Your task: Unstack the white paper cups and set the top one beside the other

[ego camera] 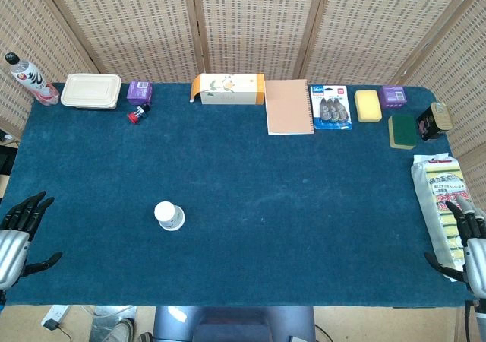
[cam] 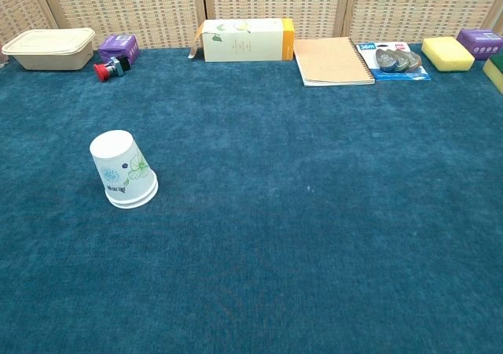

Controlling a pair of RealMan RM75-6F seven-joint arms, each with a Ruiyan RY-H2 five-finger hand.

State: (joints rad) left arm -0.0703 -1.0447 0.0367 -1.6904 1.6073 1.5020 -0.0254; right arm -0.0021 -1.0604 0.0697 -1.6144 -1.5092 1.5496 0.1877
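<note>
The stacked white paper cups [ego camera: 168,216] stand upside down on the blue table cover, left of centre; in the chest view the paper cups [cam: 122,170] show a green flower print and two nested rims at the bottom. My left hand [ego camera: 21,232] is held above the table's left front corner, fingers spread, holding nothing, well left of the cups. My right hand [ego camera: 469,239] is held above the right front edge, fingers apart and empty, far from the cups. Neither hand shows in the chest view.
Along the back edge stand a bottle [ego camera: 29,79], a beige lidded box [ego camera: 91,91], a purple box [ego camera: 140,92], a tissue carton [ego camera: 228,88], a notebook [ego camera: 288,106], a blister pack [ego camera: 332,106] and sponges [ego camera: 367,105]. A pack of yellow sponges [ego camera: 439,197] lies by my right hand.
</note>
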